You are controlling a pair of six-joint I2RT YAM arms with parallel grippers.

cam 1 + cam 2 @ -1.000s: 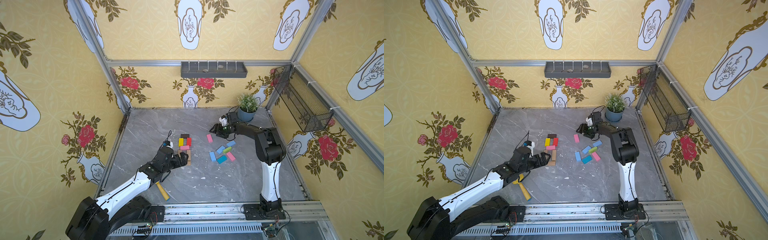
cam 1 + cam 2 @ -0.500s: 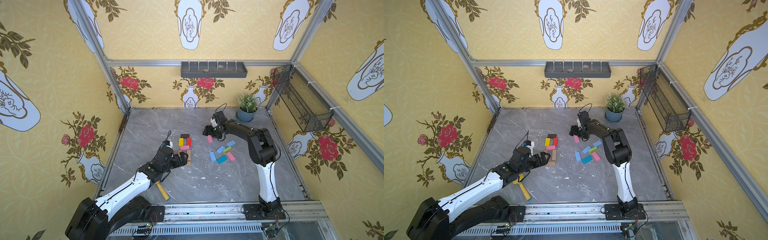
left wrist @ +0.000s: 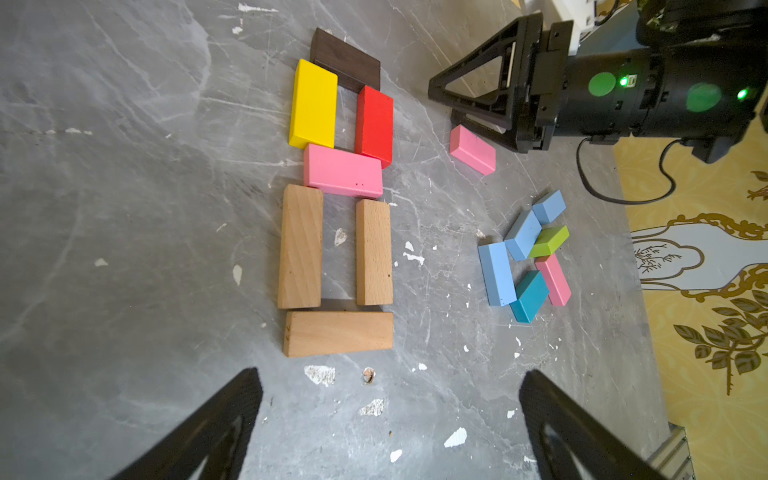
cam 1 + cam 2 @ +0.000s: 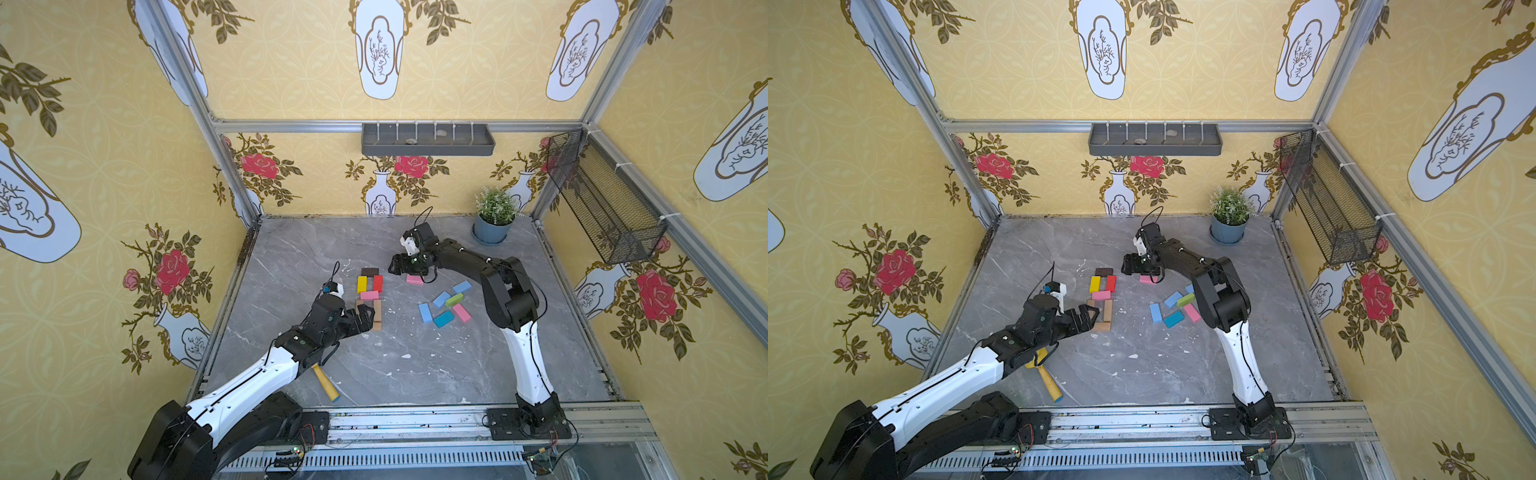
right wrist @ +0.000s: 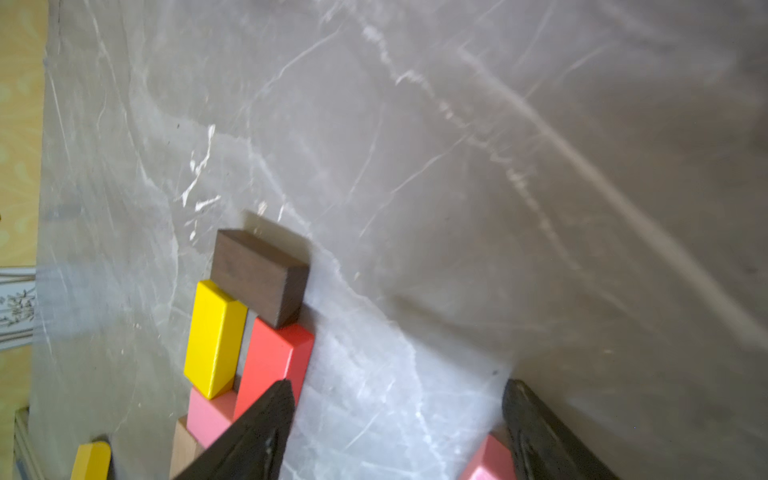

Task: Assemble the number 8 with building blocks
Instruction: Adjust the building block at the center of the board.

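Right tool swung closer, beside pink brick

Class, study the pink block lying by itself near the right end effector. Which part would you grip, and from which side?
Grip the lone pink block across its two long side faces, near mid-length, coming down from above. It lies flat on the table, alone, with its long sides exposed and its broad face up. The right end effector, jaws open, is probably best placed.
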